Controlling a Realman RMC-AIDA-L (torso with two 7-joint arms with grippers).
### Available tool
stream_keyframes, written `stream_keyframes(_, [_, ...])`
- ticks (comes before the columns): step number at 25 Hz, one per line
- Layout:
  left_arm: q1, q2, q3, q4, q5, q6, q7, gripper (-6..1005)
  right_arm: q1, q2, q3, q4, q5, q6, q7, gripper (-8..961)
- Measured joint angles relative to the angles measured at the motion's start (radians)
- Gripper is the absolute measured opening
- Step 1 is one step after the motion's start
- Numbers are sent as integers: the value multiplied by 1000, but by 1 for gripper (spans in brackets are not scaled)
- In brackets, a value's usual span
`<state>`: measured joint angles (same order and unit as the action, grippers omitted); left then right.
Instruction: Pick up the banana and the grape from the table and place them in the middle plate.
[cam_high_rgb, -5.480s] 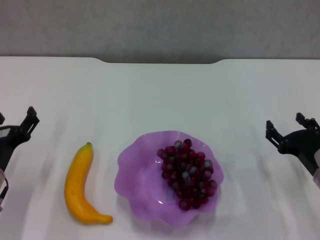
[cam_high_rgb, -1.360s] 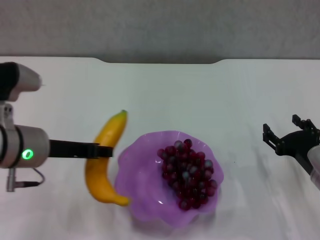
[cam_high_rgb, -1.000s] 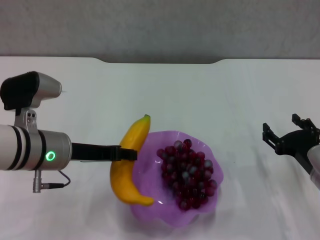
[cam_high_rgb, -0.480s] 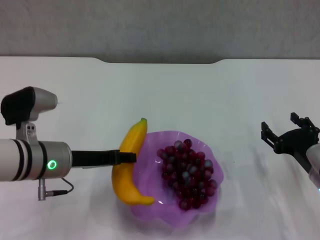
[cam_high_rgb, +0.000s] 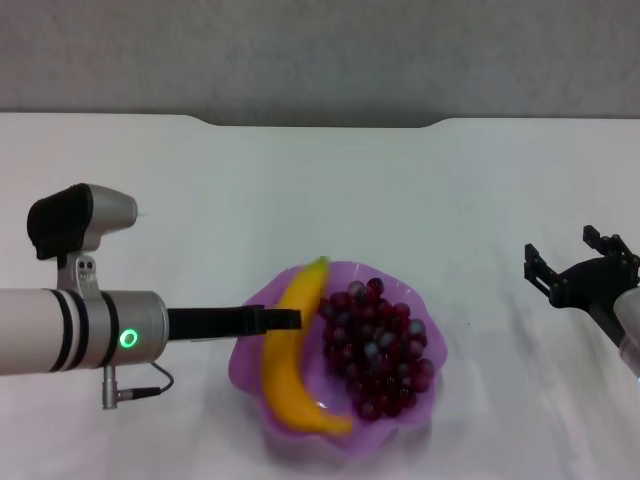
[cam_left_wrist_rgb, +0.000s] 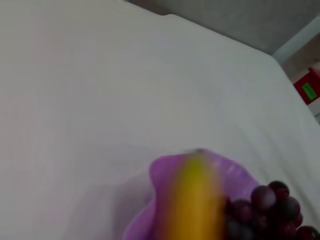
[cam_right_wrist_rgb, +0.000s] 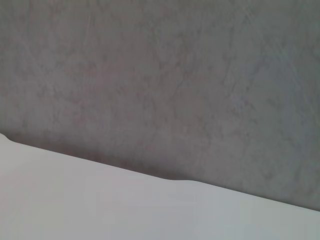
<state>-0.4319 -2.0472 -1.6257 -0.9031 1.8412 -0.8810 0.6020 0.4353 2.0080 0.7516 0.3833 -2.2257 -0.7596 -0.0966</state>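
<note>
The banana (cam_high_rgb: 292, 365) lies over the left half of the light-purple middle plate (cam_high_rgb: 345, 274), its green tip at the far rim. My left gripper (cam_high_rgb: 285, 320) reaches in from the left and is opening to let go of the banana at its middle. The grape bunch (cam_high_rgb: 378, 345) lies in the plate's right half, beside the banana. In the left wrist view the banana (cam_left_wrist_rgb: 192, 200) is a blur over the plate (cam_left_wrist_rgb: 162, 172), with the grapes (cam_left_wrist_rgb: 267, 210) beside it. My right gripper (cam_high_rgb: 572, 258) is open and empty at the right edge, apart from the plate.
The white table (cam_high_rgb: 320, 190) stretches back to a grey wall. The right wrist view holds only the wall (cam_right_wrist_rgb: 160, 75) and the table's far edge (cam_right_wrist_rgb: 100, 200).
My left gripper has carried the banana to the right, from beside the plate's left rim to over the plate's left half. The grapes, plate and right arm have not moved.
</note>
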Motion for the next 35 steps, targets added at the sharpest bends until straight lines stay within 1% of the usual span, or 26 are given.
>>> stream_keyframes(1, [2, 0, 1, -8, -3, 1, 5, 559, 0, 0, 0, 0, 0, 0, 0, 828])
stream_keyframes(7, [37, 0, 5, -76, -5, 19, 13, 693, 0, 0, 0, 0, -2, 0, 0, 828])
stream_keyframes(9, [62, -1, 7, -116, -5, 35, 28, 738, 0, 0, 0, 0, -2, 2, 0, 828])
stream_keyframes(11, [114, -2, 10, -188, -15, 91, 75, 783, 0, 0, 0, 0, -1, 6, 0, 828])
stream_keyframes(12, [155, -3, 19, -225, -46, 141, 122, 805, 0, -1, 0, 0, -1, 9, 0, 828])
stream_keyframes(13, [182, -3, 26, -247, -71, 177, 157, 821, 0, -1, 0, 0, -1, 10, 0, 828])
stream_keyframes(15, [249, -3, 56, -282, -200, 284, 317, 854, 0, -1, -1, 0, -3, 10, 0, 828])
stream_keyframes(17, [290, -3, 69, -284, -320, 349, 472, 887, 1, 0, -3, 0, -3, 8, -1, 828])
stream_keyframes(19, [320, -3, 71, -259, -483, 410, 685, 903, 1, -1, -11, 0, -5, 3, -1, 828])
stream_keyframes(22, [330, -7, 66, -163, -769, 451, 1055, 903, 1, -3, -24, 1, -6, -1, -1, 828])
stream_keyframes(24, [319, -7, 67, -73, -1025, 437, 1330, 903, 1, -3, -25, 1, -6, -4, -1, 828])
stream_keyframes(25, [308, -7, 69, -15, -1162, 410, 1474, 903, 1, -3, -25, 1, -6, -6, -1, 828])
stream_keyframes(26, [296, -7, 69, 41, -1270, 376, 1593, 903, 1, -3, -25, 1, -6, -8, -1, 828])
stream_keyframes(27, [283, -8, 70, 113, -1391, 325, 1731, 903, 2, -2, -25, 1, -6, -10, -1, 828])
stream_keyframes(28, [262, -9, 72, 203, -1527, 245, 1879, 903, 2, -2, -25, 1, -6, -12, -1, 828])
stream_keyframes(29, [246, -9, 76, 278, -1630, 172, 1990, 903, 2, -2, -26, 0, -6, -12, -2, 828])
stream_keyframes(31, [217, -9, 98, 405, -1784, 22, 2150, 903, 2, -2, -25, 0, -5, -12, -2, 828])
stream_keyframes(33, [186, -10, 114, 511, -1876, -91, 2245, 903, 2, -2, -23, 0, -5, -12, -1, 828])
stream_keyframes(35, [159, -10, 117, 575, -1908, -122, 2258, 903, 2, -2, -22, 0, -5, -12, -1, 828])
